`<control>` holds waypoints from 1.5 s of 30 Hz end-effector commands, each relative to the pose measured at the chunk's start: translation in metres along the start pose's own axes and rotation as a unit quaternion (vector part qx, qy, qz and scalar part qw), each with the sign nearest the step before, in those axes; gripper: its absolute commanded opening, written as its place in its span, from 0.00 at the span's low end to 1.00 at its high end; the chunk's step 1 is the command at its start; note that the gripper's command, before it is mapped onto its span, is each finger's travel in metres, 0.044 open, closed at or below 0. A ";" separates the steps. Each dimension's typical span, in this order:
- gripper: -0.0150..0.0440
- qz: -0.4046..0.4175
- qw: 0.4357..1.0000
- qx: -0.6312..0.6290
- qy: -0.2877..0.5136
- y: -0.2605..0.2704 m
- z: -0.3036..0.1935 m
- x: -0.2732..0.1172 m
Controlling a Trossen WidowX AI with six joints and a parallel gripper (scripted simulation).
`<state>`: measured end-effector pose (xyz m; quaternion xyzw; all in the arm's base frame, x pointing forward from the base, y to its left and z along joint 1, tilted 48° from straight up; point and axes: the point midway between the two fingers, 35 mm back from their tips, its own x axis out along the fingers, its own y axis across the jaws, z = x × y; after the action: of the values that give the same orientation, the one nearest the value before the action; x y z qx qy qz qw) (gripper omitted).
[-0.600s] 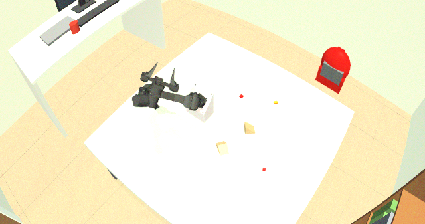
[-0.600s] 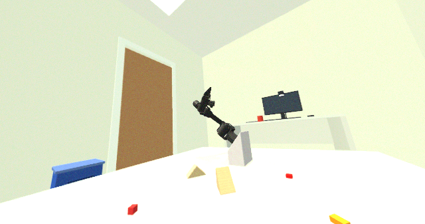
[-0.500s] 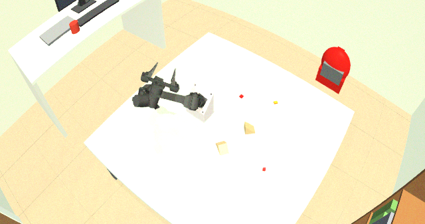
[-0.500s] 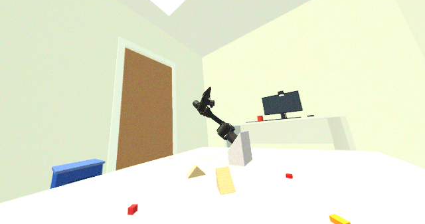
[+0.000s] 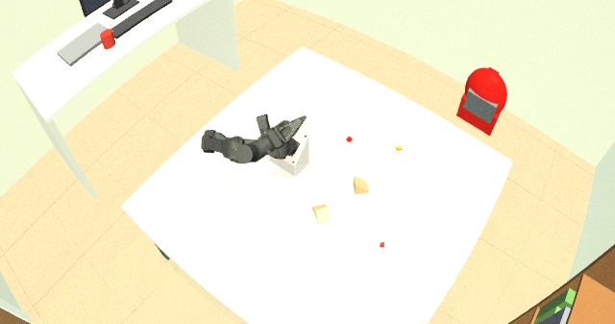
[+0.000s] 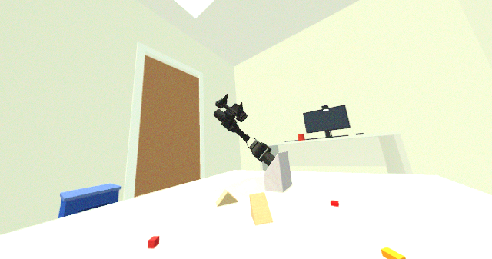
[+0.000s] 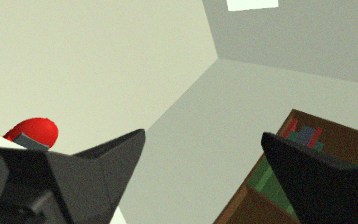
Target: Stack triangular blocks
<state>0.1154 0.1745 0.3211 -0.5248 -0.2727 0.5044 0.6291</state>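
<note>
Black all over, the claw [image 5: 292, 126] [image 6: 234, 99] [image 7: 202, 136] is open wide, with nothing between its tips. From the top, it is above the white table [image 5: 432, 194] [image 6: 327, 228], by the pale stand [image 5: 302, 158] [image 6: 284, 171]. Two tan blocks sit on the table, lower in this view than the claw and off to its right. The near block [image 5: 321, 213] [image 6: 227, 199] shows a sloped face, and the far block [image 5: 360, 186] [image 6: 260, 209] sits more to the right. They are apart, so they do not make a square yet. One red bit [image 5: 349, 139] [image 6: 334, 203] and a yellow bit [image 5: 399, 148] [image 6: 393, 254] are to the right of the claw, and another red bit [image 5: 381, 244] [image 6: 153, 242] is down past the blocks. A red bag [image 5: 485, 93] [image 7: 40, 131] is far off to its right. From the side, the claw is high up, with its tips pointing up, and it touches no block. Both blocks are far below it, on the table, with a gap between them. A brown door [image 6: 171, 128] is left of the claw, and a red cup [image 6: 300, 137] [image 5: 108, 38] is to its right, on the desk [image 6: 338, 141] [image 5: 86, 79]. From the wrist, the two black tips are far apart, with plain wall [image 7: 195, 115] past the gap. The red bag peeks out past the left finger, and a bookshelf [image 7: 235, 197] [image 5: 598, 295] is behind the right one.
</note>
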 end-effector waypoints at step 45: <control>1.00 -0.482 0.465 0.304 0.677 0.250 -0.214 -0.110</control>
<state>0.1875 -0.0061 0.0303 -0.2540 0.3155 -0.3062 0.8615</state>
